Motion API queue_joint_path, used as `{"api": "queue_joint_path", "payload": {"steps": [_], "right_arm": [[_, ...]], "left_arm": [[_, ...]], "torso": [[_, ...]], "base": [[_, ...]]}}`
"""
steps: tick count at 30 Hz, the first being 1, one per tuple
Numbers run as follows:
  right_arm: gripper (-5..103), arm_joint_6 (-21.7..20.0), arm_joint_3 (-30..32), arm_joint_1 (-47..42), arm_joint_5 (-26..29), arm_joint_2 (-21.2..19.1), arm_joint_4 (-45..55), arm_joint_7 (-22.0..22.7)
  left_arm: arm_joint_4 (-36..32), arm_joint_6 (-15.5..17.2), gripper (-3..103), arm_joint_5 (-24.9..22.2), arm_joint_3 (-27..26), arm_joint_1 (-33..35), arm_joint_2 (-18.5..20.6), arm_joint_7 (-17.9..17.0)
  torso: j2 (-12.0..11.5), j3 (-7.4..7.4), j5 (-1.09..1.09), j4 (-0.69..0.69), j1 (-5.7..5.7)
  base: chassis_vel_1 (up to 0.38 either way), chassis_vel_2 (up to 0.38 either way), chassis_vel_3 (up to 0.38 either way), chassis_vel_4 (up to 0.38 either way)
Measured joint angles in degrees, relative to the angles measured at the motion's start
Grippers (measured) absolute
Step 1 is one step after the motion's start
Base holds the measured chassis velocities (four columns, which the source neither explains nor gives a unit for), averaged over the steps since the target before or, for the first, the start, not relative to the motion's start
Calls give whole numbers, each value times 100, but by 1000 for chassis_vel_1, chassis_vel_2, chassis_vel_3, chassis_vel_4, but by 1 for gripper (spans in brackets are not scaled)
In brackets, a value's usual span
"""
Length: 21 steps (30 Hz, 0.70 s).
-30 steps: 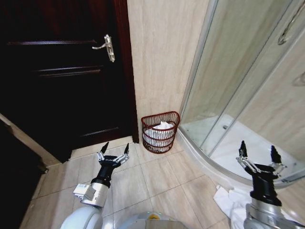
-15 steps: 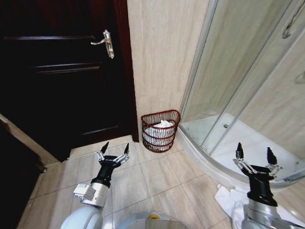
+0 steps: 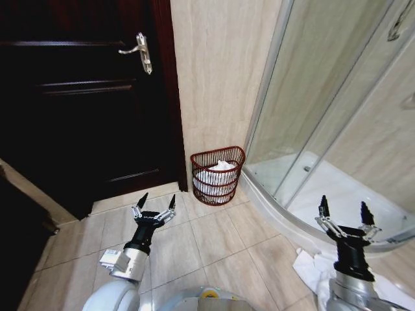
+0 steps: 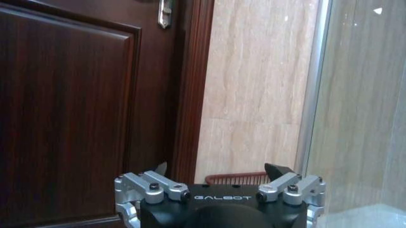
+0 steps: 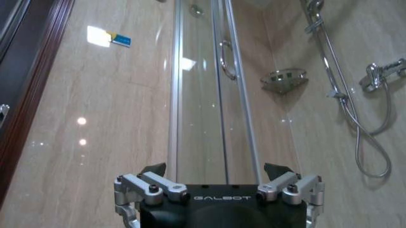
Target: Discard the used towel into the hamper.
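The hamper (image 3: 217,170), a dark red wicker basket, stands on the floor against the beige wall between the door and the shower, with white cloth (image 3: 219,173) inside it. Its rim (image 4: 236,178) peeks over the left wrist's body. A crumpled white towel (image 3: 310,269) lies on the tiles at the lower right, beside my right arm. My left gripper (image 3: 155,202) is open and empty, held above the floor short of the hamper. My right gripper (image 3: 342,212) is also open and empty, raised above the towel and pointing at the shower glass (image 5: 199,95).
A dark wooden door (image 3: 84,103) with a metal handle (image 3: 140,50) fills the left side. The curved glass shower enclosure (image 3: 324,116) and its raised white tray (image 3: 285,217) take up the right. Beige floor tiles (image 3: 207,240) lie open between my arms and the hamper.
The whole head view has shifted a little, so the camera moved. The right gripper sits slightly lower and more to the left in the picture. Both grippers stay open.
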Motion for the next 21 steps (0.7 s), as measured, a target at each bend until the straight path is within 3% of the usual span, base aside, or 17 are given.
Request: {"api": "queue_joint_path", "payload": {"steps": [7, 21], "right_arm": [[100, 43, -23, -32, -44, 16, -2, -33], [100, 65, -50, -41, -100, 66, -13, -38]], "left_arm": [[0, 0, 100, 0, 0, 0, 0, 0], [0, 0, 100, 0, 0, 0, 0, 0]], "torso": [[-77, -77, 0, 0, -1], [-68, -75, 0, 0, -3]], "base": [[0, 0, 0, 0], [-42, -51, -39, -39]]}}
